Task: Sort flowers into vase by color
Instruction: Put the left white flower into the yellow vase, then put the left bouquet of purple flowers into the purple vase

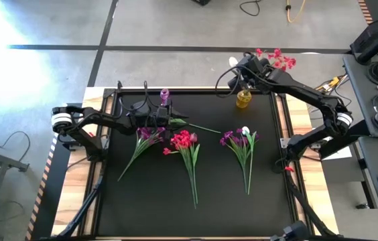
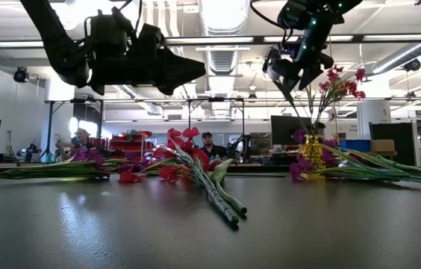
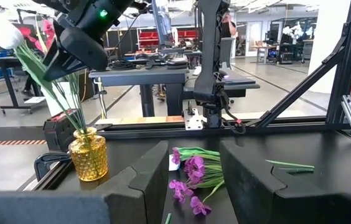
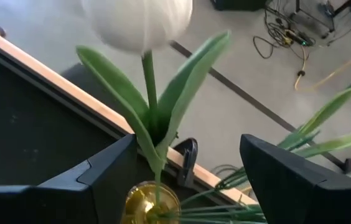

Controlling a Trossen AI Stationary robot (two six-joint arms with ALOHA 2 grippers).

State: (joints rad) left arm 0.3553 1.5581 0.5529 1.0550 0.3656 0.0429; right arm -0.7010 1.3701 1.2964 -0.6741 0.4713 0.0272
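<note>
A robotics lab or workshop. Concrete floor (image 1: 175,27) marked with dark tape lines; exposed ceiling ducts (image 2: 222,22) and strip lights; workbenches (image 3: 144,74) carrying cables and equipment; red storage shelving (image 2: 125,142) (far background); a seated person (image 2: 208,146) behind the table (image 2: 210,224).

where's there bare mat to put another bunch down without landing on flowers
Free: the near strip of the black mat below the stem ends, and the far right patch beside the yellow vase. Crowded: the middle band, where the purple bunch, red bunch and purple-white bunch lie.
</note>
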